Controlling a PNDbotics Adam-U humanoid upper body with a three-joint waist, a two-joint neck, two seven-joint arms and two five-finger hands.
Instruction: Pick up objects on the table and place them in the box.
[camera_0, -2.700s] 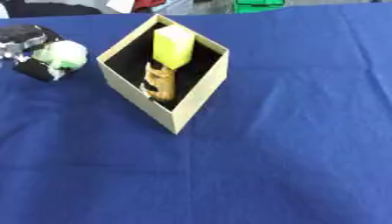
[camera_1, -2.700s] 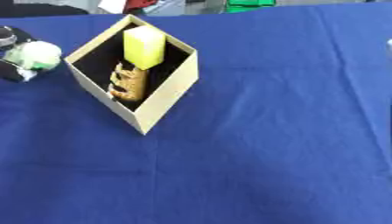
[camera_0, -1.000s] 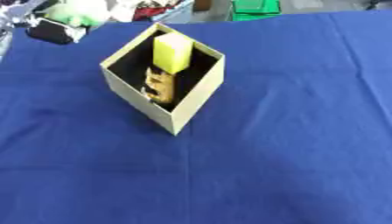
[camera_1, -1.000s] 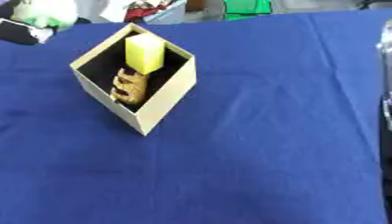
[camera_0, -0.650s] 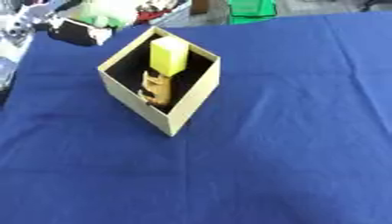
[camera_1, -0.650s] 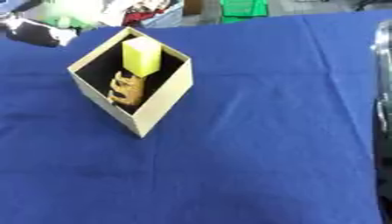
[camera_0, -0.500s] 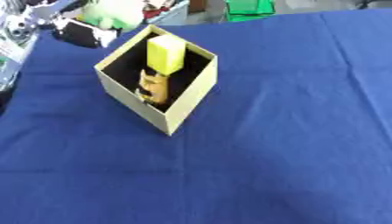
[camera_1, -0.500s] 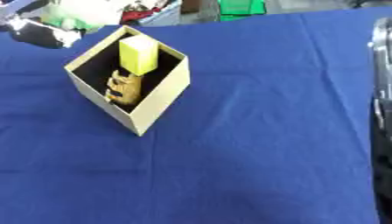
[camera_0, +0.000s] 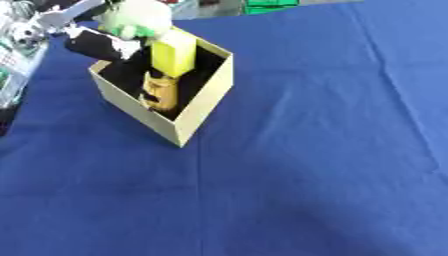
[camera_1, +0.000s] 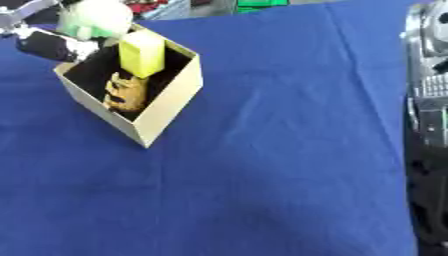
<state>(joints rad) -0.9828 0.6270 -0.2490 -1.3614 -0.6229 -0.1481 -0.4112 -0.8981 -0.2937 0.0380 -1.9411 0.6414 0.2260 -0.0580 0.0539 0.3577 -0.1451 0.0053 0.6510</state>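
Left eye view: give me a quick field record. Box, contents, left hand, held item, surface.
box: open cardboard box on its base, upper left of view
contents: yellow block upright; brown object beside it
left hand: left hand at the box's far-left rim, fingers curled round its load
held item: pale green soft object, above the rim, not yet inside
surface: blue cloth

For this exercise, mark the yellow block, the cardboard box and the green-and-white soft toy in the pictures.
yellow block (camera_0: 174, 52), left eye view, on its front face.
cardboard box (camera_0: 208, 102), left eye view, on its outer right wall.
green-and-white soft toy (camera_0: 140, 15), left eye view, on its pale body.
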